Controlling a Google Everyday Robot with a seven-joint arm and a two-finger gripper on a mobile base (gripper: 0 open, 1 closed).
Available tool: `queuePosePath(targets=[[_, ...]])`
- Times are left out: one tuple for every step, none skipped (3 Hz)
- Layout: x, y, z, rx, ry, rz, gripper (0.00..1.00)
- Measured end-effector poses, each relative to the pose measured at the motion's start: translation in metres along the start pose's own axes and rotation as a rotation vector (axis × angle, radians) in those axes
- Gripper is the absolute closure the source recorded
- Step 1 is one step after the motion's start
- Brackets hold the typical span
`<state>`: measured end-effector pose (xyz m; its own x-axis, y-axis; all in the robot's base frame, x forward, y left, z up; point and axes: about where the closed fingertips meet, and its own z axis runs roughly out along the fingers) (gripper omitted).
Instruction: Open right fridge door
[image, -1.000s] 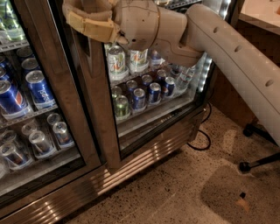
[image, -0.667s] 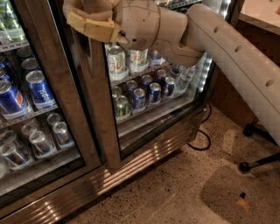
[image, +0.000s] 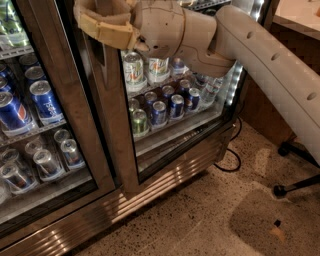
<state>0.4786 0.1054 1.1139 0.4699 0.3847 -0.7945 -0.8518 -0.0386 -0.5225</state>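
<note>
Camera view shows almost nothing changed from a second ago. The right fridge door (image: 116, 145) stands in the same place, its brushed-steel frame in the middle of the picture and its glass pane running right to the white LED strip (image: 244, 55). A dark gap separates it from the left door (image: 60, 95), but we cannot tell whether it has begun to swing. The robot's arm (image: 270, 75) crosses the pane from the right just as before. The gripper (image: 106, 26) sits at the top of the picture, against the upper part of the door's left frame; we cannot tell whether it is clenched or released. The soda cans (image: 165, 107) behind the glass and the Pepsi cans (image: 44, 102) on the left have not shifted. We judge the pull has not yet taken effect, so the opening is barely started.
</note>
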Motion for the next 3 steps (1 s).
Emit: queuePosePath(targets=[[-0.0035,0.0038,0.0,0.004,-0.002,0.007,1.0],[-0.0075,0.0069,-0.0041,0.012,-0.002,0.012,1.0],[-0.0075,0.0069,-0.0041,0.012,-0.002,0.012,1.0]])
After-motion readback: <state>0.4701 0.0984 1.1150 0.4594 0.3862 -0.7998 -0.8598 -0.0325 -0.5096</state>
